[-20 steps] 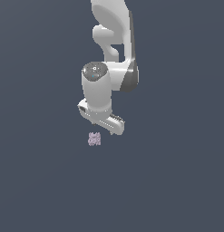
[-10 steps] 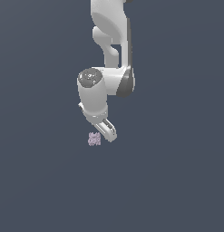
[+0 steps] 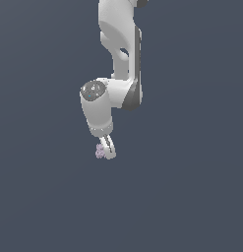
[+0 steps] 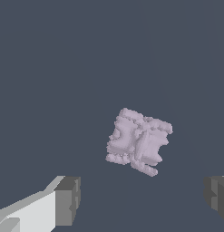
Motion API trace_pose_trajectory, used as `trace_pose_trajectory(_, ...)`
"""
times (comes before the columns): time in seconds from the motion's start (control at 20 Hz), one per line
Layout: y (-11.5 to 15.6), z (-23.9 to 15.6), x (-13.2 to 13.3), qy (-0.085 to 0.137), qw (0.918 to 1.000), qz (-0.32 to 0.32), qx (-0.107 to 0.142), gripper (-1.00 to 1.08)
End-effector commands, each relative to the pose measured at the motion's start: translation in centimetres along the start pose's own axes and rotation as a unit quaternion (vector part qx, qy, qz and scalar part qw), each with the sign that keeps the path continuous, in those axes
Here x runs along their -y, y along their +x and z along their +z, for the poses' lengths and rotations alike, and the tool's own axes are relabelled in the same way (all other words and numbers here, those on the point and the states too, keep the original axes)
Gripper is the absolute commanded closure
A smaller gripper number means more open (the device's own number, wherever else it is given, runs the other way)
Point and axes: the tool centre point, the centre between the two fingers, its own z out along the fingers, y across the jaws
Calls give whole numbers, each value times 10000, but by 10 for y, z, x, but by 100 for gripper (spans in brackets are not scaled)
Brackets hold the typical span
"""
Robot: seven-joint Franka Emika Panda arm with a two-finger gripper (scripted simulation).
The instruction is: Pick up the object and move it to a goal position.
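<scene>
One arm, one gripper (image 3: 107,153), one object (image 4: 139,141) on a bare dark floor (image 3: 192,197).

The jaws stand wide apart and grip nothing; the lilac-pink lump lies on the floor beyond the two grey fingertips (image 4: 68,200), touching neither, with open floor on every side of it.
</scene>
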Motion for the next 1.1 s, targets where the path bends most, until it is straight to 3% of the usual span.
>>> trace_pose_trajectory(0.0,4,4,-2,-4,9992,387,-10,-92)
trace_pose_trajectory(0.5,14,16,-8,-11,9900,1410,-47,-92)
trace_pose_trajectory(1.05,16,20,-10,-13,9865,1635,-58,-92)
